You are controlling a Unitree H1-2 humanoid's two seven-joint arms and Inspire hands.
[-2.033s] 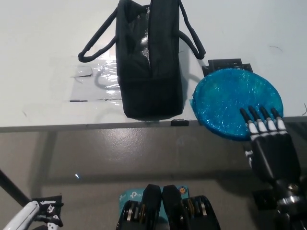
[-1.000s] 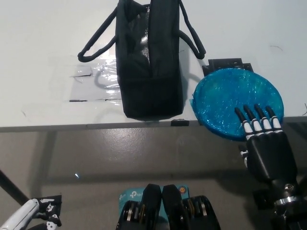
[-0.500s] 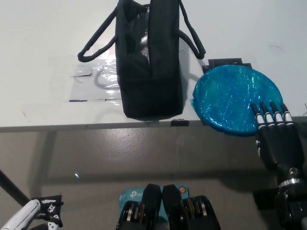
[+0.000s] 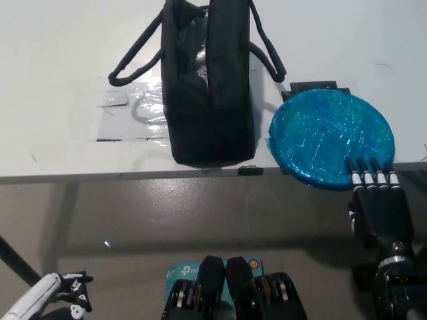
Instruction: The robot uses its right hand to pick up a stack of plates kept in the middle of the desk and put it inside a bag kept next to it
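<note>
The stack of blue plates (image 4: 329, 138), wrapped in clear film, lies at the desk's near edge to the right of the bag, overhanging the edge a little. My black right hand (image 4: 377, 203) is just below the plates' near right rim, fingers straight and apart, their tips at the rim; it holds nothing. The black bag (image 4: 209, 80) stands upright with its top open and two loop handles hanging to the sides. My white left hand (image 4: 50, 301) rests low at the bottom left corner, mostly cut off.
The white desk (image 4: 60, 60) ends in a front edge across the middle of the picture. A strip of clear tape (image 4: 130, 120) lies left of the bag. A small black block (image 4: 313, 88) sits behind the plates. Grey floor lies below.
My right hand slid right along the plates' near rim, then drew back toward me, so its fingertips now reach only the rim. The plates have shifted slightly away from the desk's edge.
</note>
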